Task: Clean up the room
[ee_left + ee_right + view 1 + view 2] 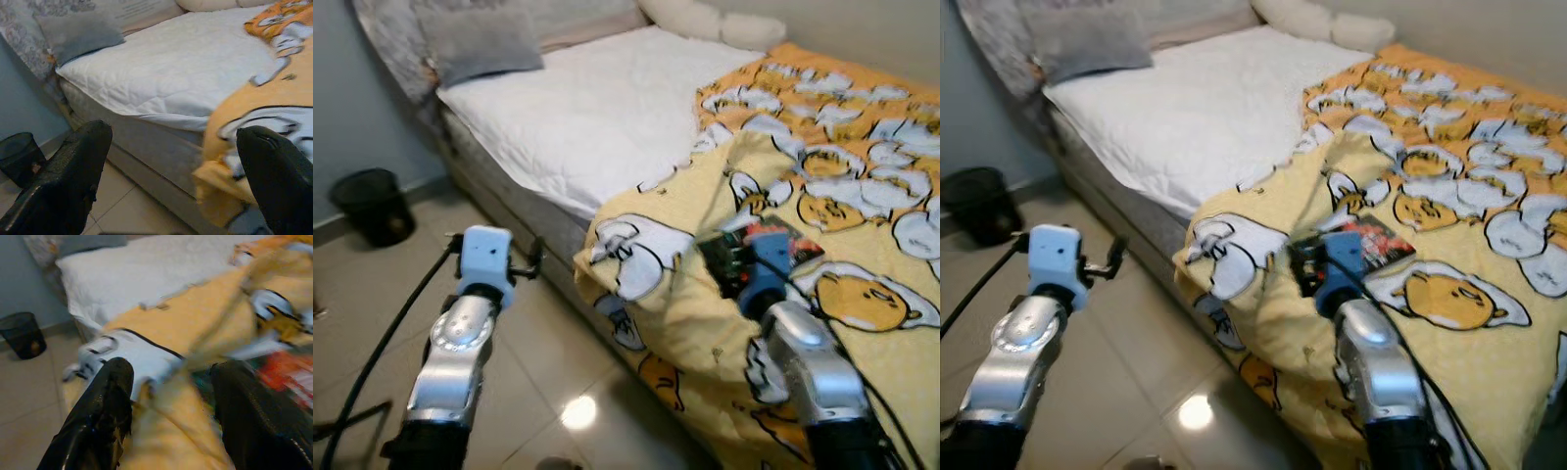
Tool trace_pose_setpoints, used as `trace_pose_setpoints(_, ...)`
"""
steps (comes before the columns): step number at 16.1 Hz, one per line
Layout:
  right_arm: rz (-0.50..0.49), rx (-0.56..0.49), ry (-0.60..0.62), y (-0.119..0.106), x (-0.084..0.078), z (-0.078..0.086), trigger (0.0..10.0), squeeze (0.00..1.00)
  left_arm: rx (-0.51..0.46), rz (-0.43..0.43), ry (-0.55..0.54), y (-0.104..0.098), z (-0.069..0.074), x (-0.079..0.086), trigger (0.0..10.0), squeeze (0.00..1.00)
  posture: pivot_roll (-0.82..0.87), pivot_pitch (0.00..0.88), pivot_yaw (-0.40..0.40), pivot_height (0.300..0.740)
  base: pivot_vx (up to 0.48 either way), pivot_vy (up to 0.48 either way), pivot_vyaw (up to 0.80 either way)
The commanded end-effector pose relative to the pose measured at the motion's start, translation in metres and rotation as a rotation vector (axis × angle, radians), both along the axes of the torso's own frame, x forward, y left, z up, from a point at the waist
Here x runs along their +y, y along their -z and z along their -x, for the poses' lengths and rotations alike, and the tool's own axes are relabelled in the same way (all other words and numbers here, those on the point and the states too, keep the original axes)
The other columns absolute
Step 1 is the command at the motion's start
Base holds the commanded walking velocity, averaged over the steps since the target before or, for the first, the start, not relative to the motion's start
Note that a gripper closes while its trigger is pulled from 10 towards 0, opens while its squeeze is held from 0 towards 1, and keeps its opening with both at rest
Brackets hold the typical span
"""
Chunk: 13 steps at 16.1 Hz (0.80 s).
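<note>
Bed (597,127) with white mattress against pale wall (352,127); glossy tiled floor (558,392); black bin (374,206) near the wall.

No readable text anywhere; print on red-black packet (773,247) lying on yellow blanket (705,323) too blurred.

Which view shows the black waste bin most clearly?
The left eye view: the black waste bin stands whole on the floor by the wall. The right eye view shows it near the edge; both wrist views catch it in a corner.

Silver arms, blue wrist housings, black cables, glossy black end effector fingers (68,181)
</note>
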State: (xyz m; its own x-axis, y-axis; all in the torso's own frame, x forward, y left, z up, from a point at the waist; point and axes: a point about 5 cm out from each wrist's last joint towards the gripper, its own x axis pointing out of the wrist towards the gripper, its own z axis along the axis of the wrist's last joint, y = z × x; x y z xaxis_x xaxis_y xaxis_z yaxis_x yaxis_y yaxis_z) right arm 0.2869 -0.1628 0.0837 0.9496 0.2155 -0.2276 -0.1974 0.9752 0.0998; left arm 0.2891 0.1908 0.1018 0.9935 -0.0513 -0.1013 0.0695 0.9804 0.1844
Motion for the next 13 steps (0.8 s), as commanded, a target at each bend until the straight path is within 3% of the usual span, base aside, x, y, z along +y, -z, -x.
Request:
trace_pose_setpoints(1, -0.022, -0.015, -0.008, -0.0053, 0.0021, -0.0023, 10.0, 0.00, -0.011, -0.019, 0.000, -0.0039, -0.0014, 0.0024, 10.0, 1.00, 0.01, 0.000, 0.019, 0.740, 0.000, -0.304, 0.00)
trace_pose_setpoints(7, -0.024, 0.002, 0.009, -0.0050, -0.0032, -0.0041, 10.0, 0.00, -0.017, 0.017, 0.018, -0.0071, -0.0029, -0.0016, 10.0, 1.00, 0.01, 0.000, 0.021, 0.740, 0.000, -0.050, 0.00)
trace_pose_setpoints(9, -0.024, 0.005, 0.009, -0.0044, -0.0026, -0.0037, 10.0, 0.00, 0.005, 0.009, 0.037, -0.0046, -0.0024, -0.0038, 10.0, 0.93, 0.01, 0.000, 0.019, 0.740, 0.000, 0.000, 0.00)
trace_pose_setpoints(13, -0.027, 0.010, 0.004, -0.0035, 0.0006, -0.0036, 10.0, 0.00, -0.004, 0.025, 0.067, -0.0056, -0.0019, -0.0037, 10.0, 0.94, 0.01, 0.000, 0.017, 0.740, 0.000, 0.000, 0.00)
